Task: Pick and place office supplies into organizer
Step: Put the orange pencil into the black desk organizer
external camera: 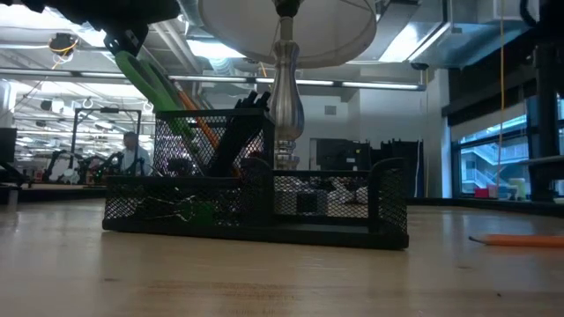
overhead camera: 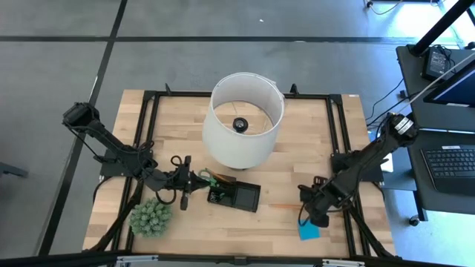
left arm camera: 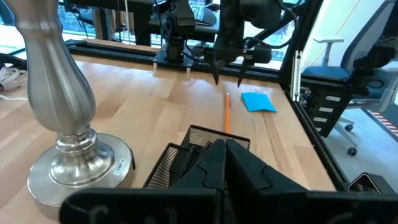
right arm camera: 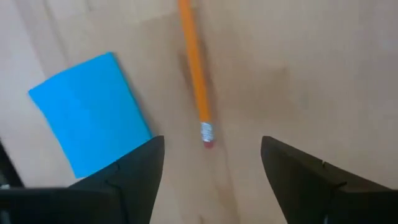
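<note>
The black mesh organizer (overhead camera: 239, 196) (external camera: 335, 204) sits near the table's near edge, in front of the lamp. Green-handled scissors (external camera: 152, 81) lean slanting in its left compartment, beside dark pens (external camera: 236, 132). My left gripper (overhead camera: 194, 180) (left arm camera: 224, 152) is shut just above that end of the organizer (left arm camera: 198, 138). The orange pencil (right arm camera: 194, 68) (left arm camera: 227, 113) and the blue sticky-note pad (right arm camera: 87, 118) (overhead camera: 309, 231) lie flat on the wood to the right. My right gripper (right arm camera: 211, 168) (overhead camera: 312, 213) hovers open over the pencil's eraser end (right arm camera: 207, 135), touching nothing. My left gripper is shut on the scissors' green handle at its upper end (external camera: 123, 55), coming nearly sideways from the table's left. The scissors are tilted, with their lower part down inside the organizer's left compartment. The gripper's own body hides how the fingers lie on the handle.
A lamp with a big white shade (overhead camera: 245, 119) and a silver base (left arm camera: 68, 155) stands just behind the organizer. A spiky green plant ball (overhead camera: 151, 217) lies near the left front corner. Black frame rails (overhead camera: 343, 126) run along the table's sides. Bare wood lies between the organizer and the pencil.
</note>
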You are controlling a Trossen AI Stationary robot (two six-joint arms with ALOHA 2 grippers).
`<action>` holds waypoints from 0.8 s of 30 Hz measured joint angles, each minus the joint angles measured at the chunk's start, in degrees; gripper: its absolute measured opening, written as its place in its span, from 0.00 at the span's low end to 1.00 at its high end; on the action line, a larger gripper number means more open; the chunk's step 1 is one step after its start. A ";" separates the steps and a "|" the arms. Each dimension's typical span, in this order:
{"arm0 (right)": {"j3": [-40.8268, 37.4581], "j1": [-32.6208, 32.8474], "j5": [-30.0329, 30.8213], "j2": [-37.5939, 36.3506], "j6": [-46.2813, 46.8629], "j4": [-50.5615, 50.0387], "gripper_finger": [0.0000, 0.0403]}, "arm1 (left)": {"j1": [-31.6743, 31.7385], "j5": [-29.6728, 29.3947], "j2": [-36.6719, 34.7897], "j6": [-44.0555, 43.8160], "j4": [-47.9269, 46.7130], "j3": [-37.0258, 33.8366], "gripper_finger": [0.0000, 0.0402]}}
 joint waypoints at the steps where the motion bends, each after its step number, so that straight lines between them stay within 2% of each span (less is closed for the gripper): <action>1: -0.81 0.23 0.00 0.07 -0.39 1.42 0.67 | 0.02 -0.02 0.00 0.02 0.01 0.00 0.01; 6: -3.22 1.30 0.05 1.59 -0.54 5.08 0.67 | 0.02 -0.32 0.00 0.03 -0.08 0.00 0.00; 12: -3.31 1.82 0.03 4.44 -1.90 4.62 0.65 | 0.05 -0.46 0.00 -0.04 -0.38 0.00 0.01; 17: -3.01 1.78 0.85 7.23 -1.79 4.46 0.59 | 0.07 -0.48 0.00 -0.04 -0.41 0.00 0.01; 24: -2.96 1.78 1.36 8.44 -1.85 3.73 0.44 | 0.06 -0.59 0.00 -0.06 -0.40 0.00 0.00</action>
